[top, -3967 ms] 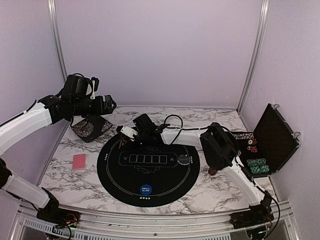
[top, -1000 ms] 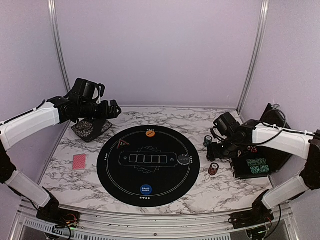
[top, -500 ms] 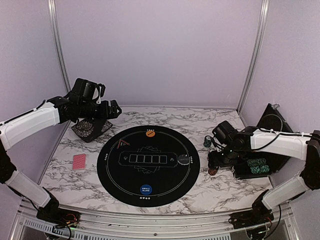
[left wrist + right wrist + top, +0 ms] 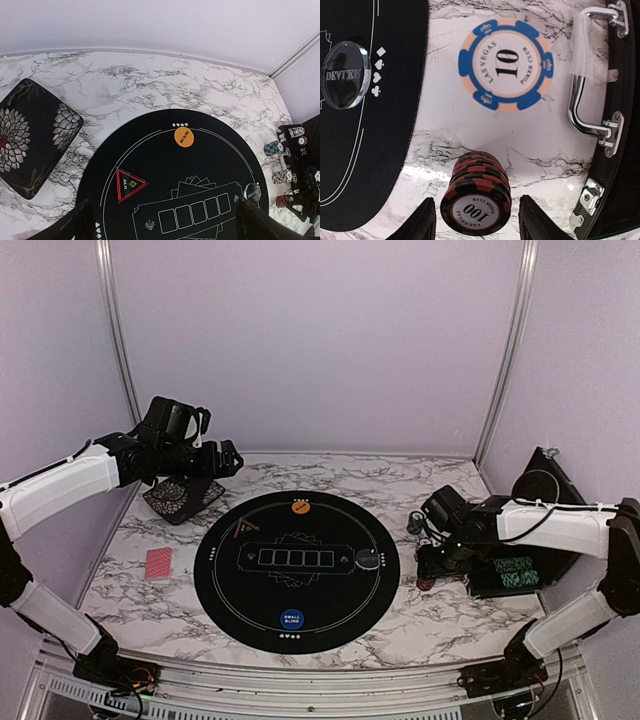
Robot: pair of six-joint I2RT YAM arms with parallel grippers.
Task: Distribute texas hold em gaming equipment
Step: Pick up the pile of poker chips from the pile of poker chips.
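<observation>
Red-black chip stack (image 4: 476,200) stands on marble table (image 4: 535,145), between round black mat (image 4: 380,165) and black case (image 4: 622,150), near blue-edged chip stack (image 4: 506,65). Right gripper (image 4: 477,215) low around it, jaws apart, thin gap each side, not gripping. Left gripper (image 4: 162,205) spread wide, empty, raised above far-left table, over black flowered square (image 4: 30,135).
</observation>
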